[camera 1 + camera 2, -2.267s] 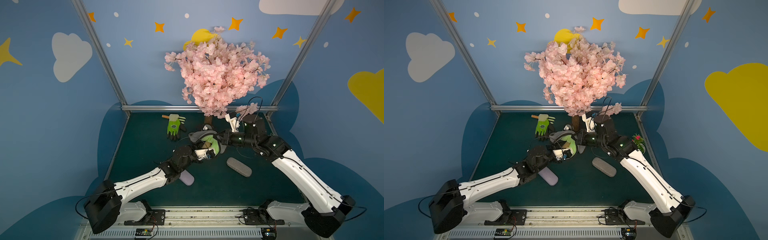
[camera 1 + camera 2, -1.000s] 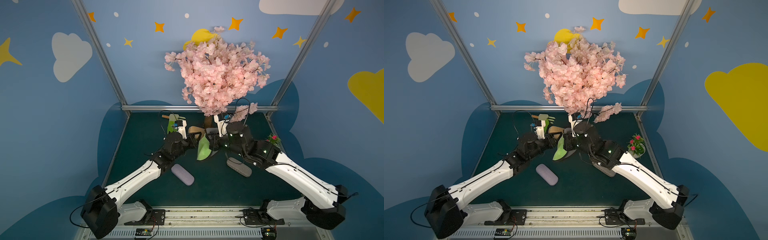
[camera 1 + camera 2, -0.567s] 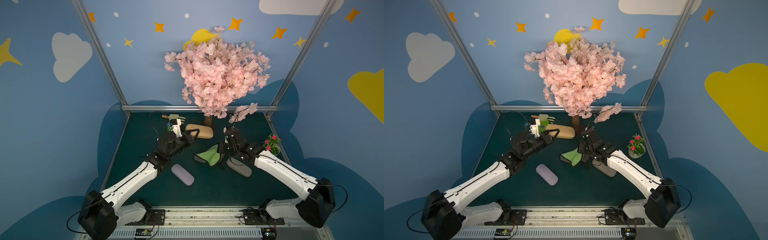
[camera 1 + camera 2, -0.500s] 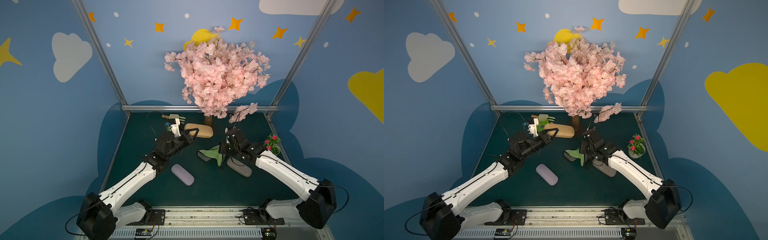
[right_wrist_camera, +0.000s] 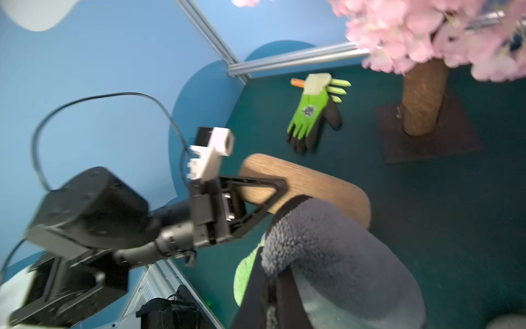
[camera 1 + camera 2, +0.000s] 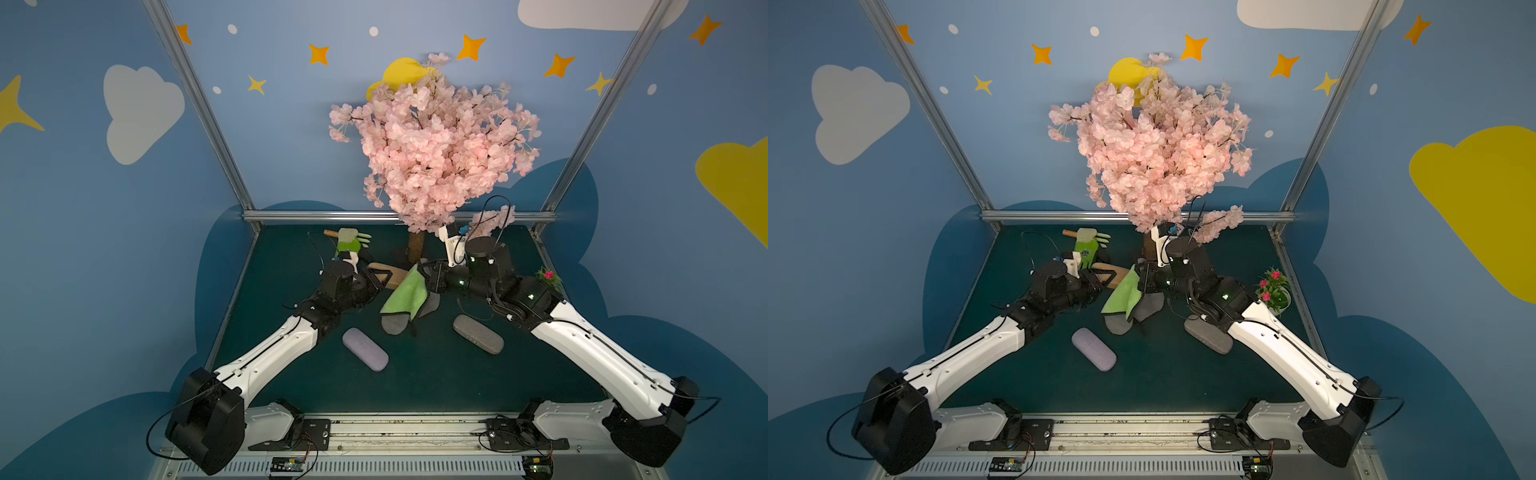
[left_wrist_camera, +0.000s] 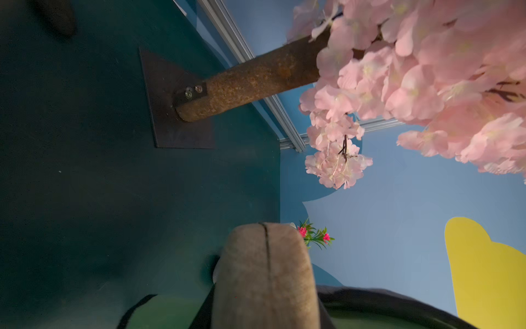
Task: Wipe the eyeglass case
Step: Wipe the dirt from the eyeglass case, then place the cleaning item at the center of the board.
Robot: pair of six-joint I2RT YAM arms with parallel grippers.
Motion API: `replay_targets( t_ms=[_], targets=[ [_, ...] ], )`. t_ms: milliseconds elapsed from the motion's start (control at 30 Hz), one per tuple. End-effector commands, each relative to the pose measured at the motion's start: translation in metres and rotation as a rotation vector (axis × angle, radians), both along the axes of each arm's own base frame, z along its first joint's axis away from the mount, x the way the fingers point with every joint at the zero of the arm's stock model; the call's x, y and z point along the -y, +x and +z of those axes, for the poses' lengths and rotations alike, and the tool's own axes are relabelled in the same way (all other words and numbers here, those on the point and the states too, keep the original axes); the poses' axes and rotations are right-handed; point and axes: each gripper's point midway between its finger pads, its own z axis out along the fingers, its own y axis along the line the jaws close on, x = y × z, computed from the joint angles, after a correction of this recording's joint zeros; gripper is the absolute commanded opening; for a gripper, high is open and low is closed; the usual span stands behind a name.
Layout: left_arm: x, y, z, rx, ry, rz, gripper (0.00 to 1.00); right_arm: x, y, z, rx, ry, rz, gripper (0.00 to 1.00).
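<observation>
Here, just below the centre of both top views, the left gripper (image 6: 384,277) is clenching the tan wood-grain eyeglass case (image 5: 313,179). Immediately to its right, the right gripper (image 6: 430,276) is pinching a green-and-grey microfibre cloth (image 6: 405,293), which is hanging against the case's end. Lower in frame, a lavender case (image 6: 365,349) and a grey case (image 6: 478,333) are lying on the table (image 6: 415,386).

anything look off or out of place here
Nothing spilled or broken. The cloth hangs bunched from the right gripper, next to the brown case clamped in the left gripper. A lilac case and a grey case lie at angles on the table.
</observation>
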Motion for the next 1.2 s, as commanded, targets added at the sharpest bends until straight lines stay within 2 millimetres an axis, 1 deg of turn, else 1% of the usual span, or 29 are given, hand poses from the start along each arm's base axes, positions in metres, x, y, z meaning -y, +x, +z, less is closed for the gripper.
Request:
replay_targets(
  t_ms=[0,33,100,167,200,233,267,300,333,400,467,567,633,667,767,833,900,933,1000,1067,1133,1167],
  targets=[
    [-0.031,0.0,0.015,0.045,0.06,0.049,0.03,0.021,0.005,-0.071,-0.218,-0.081,-0.059,0.0],
    [-0.04,0.001,0.015,0.048,0.089,0.064,0.03,0.021,0.004,-0.088,-0.266,-0.102,-0.045,0.0],
    [-0.051,0.002,0.016,0.055,0.119,0.076,0.03,0.016,0.001,-0.115,-0.343,-0.153,-0.007,0.0],
    [-0.053,0.003,0.018,0.059,0.117,0.077,0.03,0.014,0.001,-0.135,-0.403,-0.205,0.009,0.12],
    [-0.052,0.004,0.017,0.058,0.11,0.071,0.03,0.016,0.003,-0.14,-0.435,-0.231,0.009,0.27],
    [-0.051,0.005,0.017,0.059,0.099,0.068,0.03,0.018,0.004,-0.144,-0.461,-0.264,0.008,0.38],
    [-0.048,0.005,0.017,0.058,0.087,0.061,0.03,0.02,0.004,-0.146,-0.474,-0.299,0.013,0.56],
    [-0.046,0.006,0.017,0.055,0.068,0.056,0.03,0.023,0.004,-0.147,-0.49,-0.35,0.021,0.84],
    [-0.043,0.006,0.017,0.055,0.049,0.05,0.03,0.027,0.005,-0.144,-0.493,-0.403,0.033,0.94],
    [-0.039,0.009,0.018,0.066,0.014,0.045,0.03,0.03,0.005,-0.139,-0.501,-0.479,0.073,0.94],
    [-0.03,0.009,0.02,0.076,-0.034,0.004,0.03,0.03,0.003,-0.134,-0.514,-0.51,0.103,0.94],
    [-0.012,0.009,0.022,0.103,-0.102,-0.065,0.03,0.026,0.001,-0.126,-0.512,-0.452,0.108,0.93],
    [0.006,0.004,0.027,0.16,-0.148,-0.184,0.03,0.028,0.003,-0.119,-0.514,-0.403,0.075,0.89],
    [0.009,0.001,0.028,0.187,-0.154,-0.233,0.03,0.029,0.003,-0.114,-0.515,-0.37,0.072,0.88],
    [0.0,-0.008,0.034,0.291,-0.087,-0.348,0.03,0.029,0.007,-0.1,-0.522,-0.246,0.051,0.85],
    [-0.005,-0.016,0.039,0.381,0.018,-0.405,0.03,0.031,0.008,-0.094,-0.537,-0.172,0.03,0.84],
    [-0.005,-0.03,0.042,0.465,0.137,-0.492,0.03,0.037,0.013,-0.092,-0.551,-0.105,-0.009,0.83],
    [-0.004,-0.036,0.043,0.485,0.163,-0.527,0.03,0.038,0.015,-0.091,-0.545,-0.074,-0.008,0.83],
    [0.0,-0.054,0.049,0.538,0.159,-0.615,0.03,0.04,0.019,-0.089,-0.538,-0.007,-0.001,0.82],
    [0.008,-0.066,0.054,0.584,0.135,-0.666,0.03,0.038,0.02,-0.089,-0.551,0.047,0.011,0.8],
    [0.024,-0.079,0.056,0.643,0.131,-0.725,0.03,0.034,0.019,-0.088,-0.58,0.076,0.023,0.79],
    [0.036,-0.088,0.055,0.685,0.146,-0.775,0.03,0.031,0.018,-0.085,-0.595,0.092,0.03,0.79]
  ],
)
